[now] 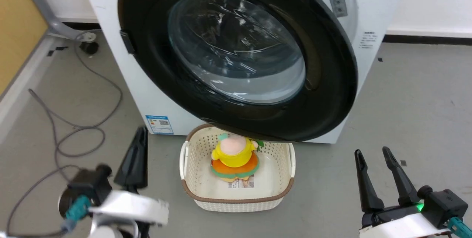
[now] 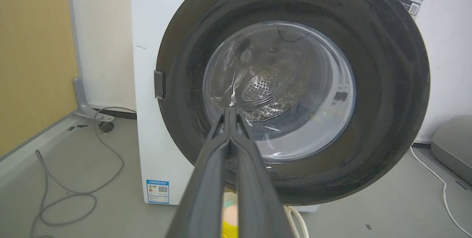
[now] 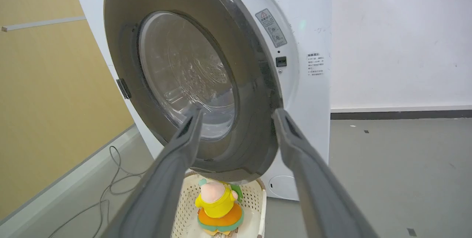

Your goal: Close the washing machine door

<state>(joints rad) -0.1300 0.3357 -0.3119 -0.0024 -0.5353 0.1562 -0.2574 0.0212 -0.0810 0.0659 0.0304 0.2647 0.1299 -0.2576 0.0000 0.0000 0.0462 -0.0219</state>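
Hanging low with my left end effector (image 1: 141, 132) pressed together and my right end effector (image 1: 371, 152) spread; the washing machine door (image 1: 236, 46) sits ajar ahead of and above both, basket (image 1: 236, 204) between them.

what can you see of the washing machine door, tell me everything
The washing machine door is a big round glossy black ring around a bulging clear glass window, with a small dark block on its left edge. It stands ajar, its right side swung out from the white washing machine, overhanging a cream basket. Nothing visibly touches its front.
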